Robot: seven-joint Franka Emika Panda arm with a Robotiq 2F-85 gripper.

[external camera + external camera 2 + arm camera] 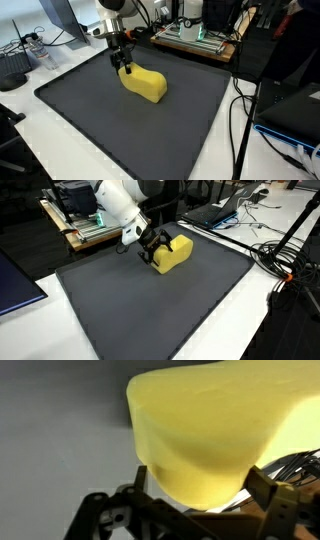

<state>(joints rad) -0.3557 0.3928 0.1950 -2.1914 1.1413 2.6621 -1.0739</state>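
1. Wrist view: a yellow foam block [210, 430] fills the frame, and its near end sits between the two fingers [258, 488].
2. The jaws stand wide open, straddling that end. The foam shows no dent, so nothing looks clamped.
3. In both exterior views the block [143, 83] [172, 252] lies on a dark mat [130, 130] covering the white worktop [250, 330], towards the mat's far side. The arm [120, 205] reaches down over one end of it.
4. By its look the block should be light, soft and springy. It would squash under a hard pinch and is not fragile.
5. Its matte surface should give good friction, so slipping seems unlikely.
6. The best hold is probably across the narrower end or the mid-width, pads on opposite flat sides, with gentle closure.
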